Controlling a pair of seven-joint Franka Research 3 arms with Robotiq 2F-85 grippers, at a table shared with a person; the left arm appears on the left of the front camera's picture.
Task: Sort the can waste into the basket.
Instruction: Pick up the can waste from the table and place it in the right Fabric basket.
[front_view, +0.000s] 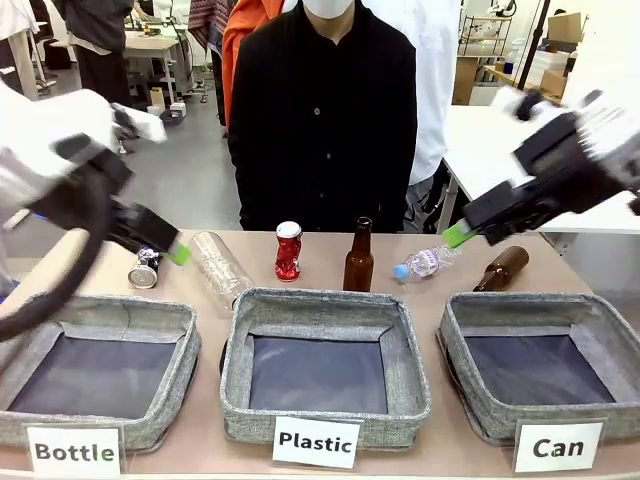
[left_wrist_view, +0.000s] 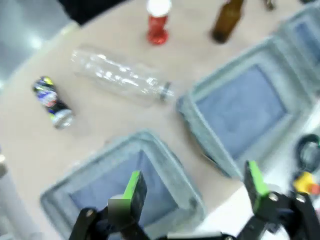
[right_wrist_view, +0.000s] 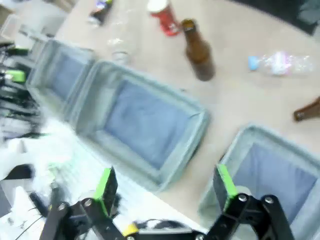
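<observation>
The red can (front_view: 288, 250) stands upright at the middle back of the table, and the right wrist view also catches the red can (right_wrist_view: 163, 18). The dark can (front_view: 145, 268) lies at the back left; the left wrist view has the dark can (left_wrist_view: 52, 102) on bare table. The grey "Can" basket (front_view: 455, 345) sits front right with nothing in it. My left gripper (front_view: 172, 248) hovers just right of the dark can; its fingers (left_wrist_view: 133, 189) are spread wide, open. My right gripper (front_view: 458, 236) hangs above the back right, open, over the Can basket's rim (right_wrist_view: 250, 134).
Baskets labelled "Bottle" (front_view: 150, 310) and "Plastic" (front_view: 240, 345) stand front left and centre. A clear plastic bottle (front_view: 220, 265) lies between the cans. A brown bottle (front_view: 358, 257) stands upright, a small plastic bottle (front_view: 425, 263) and another brown bottle (front_view: 503, 268) lie at the right. A person stands behind.
</observation>
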